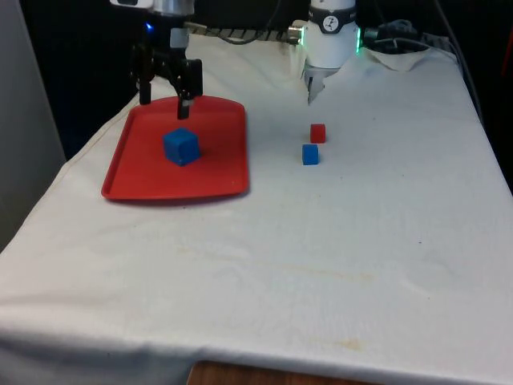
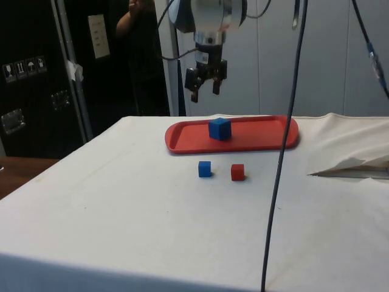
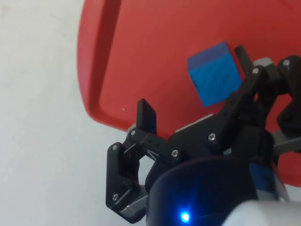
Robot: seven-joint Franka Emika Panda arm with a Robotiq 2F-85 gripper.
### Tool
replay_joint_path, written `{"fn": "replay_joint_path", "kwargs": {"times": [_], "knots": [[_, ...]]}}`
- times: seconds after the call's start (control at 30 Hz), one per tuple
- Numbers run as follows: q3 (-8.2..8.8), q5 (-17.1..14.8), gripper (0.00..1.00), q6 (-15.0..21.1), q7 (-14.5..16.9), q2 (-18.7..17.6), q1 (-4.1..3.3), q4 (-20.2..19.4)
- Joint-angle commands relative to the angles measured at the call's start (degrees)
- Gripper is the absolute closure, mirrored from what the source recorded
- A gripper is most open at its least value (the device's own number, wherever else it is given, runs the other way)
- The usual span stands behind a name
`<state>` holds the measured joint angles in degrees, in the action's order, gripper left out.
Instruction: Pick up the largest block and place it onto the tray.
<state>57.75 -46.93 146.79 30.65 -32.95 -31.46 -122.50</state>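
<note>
- Above the red tray (image 1: 216, 180), the gripper (image 1: 165, 99) hangs clear of everything, its fingers (image 3: 146, 115) spread apart and holding nothing.
- Below the fingers and apart from them, the large blue block (image 1: 181, 147) sits flat on the tray; in the wrist view it lies just past the fingertips.
- Well off to the side of the fingers, toward the front view's right, a small red block (image 1: 318, 133) and a small blue block (image 1: 310, 154) rest just beside each other on the white-clothed surface (image 1: 321, 257).
- A person (image 2: 138, 24) stands behind the surface in the side view.
</note>
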Motion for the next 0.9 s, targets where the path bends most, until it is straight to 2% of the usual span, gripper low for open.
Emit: {"fn": "replay_joint_path", "kwargs": {"times": [0.0, 0.03, 0.07, 0.27, 0.3, 0.33, 0.57, 0.6, 0.63, 0.67, 0.83, 0.87], "knots": [[0.17, 0.2, 0.00, -0.2, 0.0, 0.2, -0.06, 0.2], [1.09, 1.3, 0.00, -1.3, -0.9, 0.4, -0.69, 0.7], [1.09, 1.4, 0.00, -1.5, -0.9, 0.5, -0.74, 1.1], [1.15, 1.8, 0.00, -3.2, -0.9, 0.7, -0.97, 3.4], [0.63, 1.1, 0.00, -2.6, -0.2, 0.9, -0.46, 3.3], [1.09, 1.8, 0.00, -3.4, -1.0, 0.7, -1.03, 3.7], [1.66, 3.4, 0.00, -4.0, -2.2, 0.7, -2.35, 5.2], [0.69, 2.4, 0.00, -3.4, -1.4, 0.9, -1.43, 5.4], [1.72, 3.7, 0.00, -4.0, -2.6, 0.7, -2.46, 5.3], [1.78, 4.6, 0.00, -4.0, -3.2, 0.8, -2.75, 5.6], [1.66, 8.0, 0.00, -3.9, -5.7, 1.1, -3.32, 6.4], [0.80, 7.3, 0.00, -3.4, -5.0, 1.4, -2.58, 6.5]]}}
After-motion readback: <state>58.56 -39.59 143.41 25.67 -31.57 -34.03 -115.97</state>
